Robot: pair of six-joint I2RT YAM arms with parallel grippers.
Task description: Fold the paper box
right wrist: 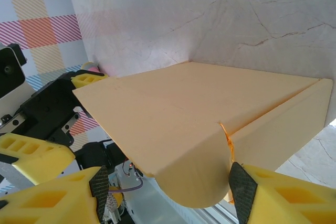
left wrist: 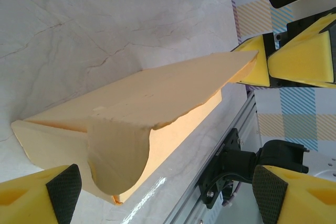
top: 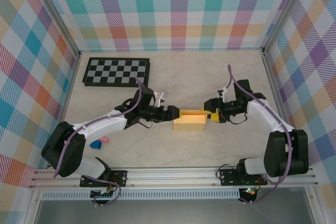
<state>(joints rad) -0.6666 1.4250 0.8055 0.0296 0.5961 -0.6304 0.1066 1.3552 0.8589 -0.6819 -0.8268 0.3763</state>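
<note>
The paper box (top: 190,120), yellow-orange card, lies mid-table between both grippers. My left gripper (top: 173,114) is at its left end and my right gripper (top: 210,115) at its right end. In the left wrist view the box (left wrist: 136,103) has a rounded end flap (left wrist: 115,156) curling down between the wide-open left gripper (left wrist: 168,195); neither pad touches it. In the right wrist view the box (right wrist: 184,108) shows its other rounded flap (right wrist: 205,177) between the open right gripper (right wrist: 170,192). The right pad (right wrist: 242,192) is against the flap's edge; the left pad stands apart.
A black-and-white checkerboard (top: 116,72) lies at the back left. Small pink and blue pieces (top: 100,142) sit near the left arm's base. An aluminium rail (top: 173,174) runs along the near edge. Plaid walls close in the table on three sides.
</note>
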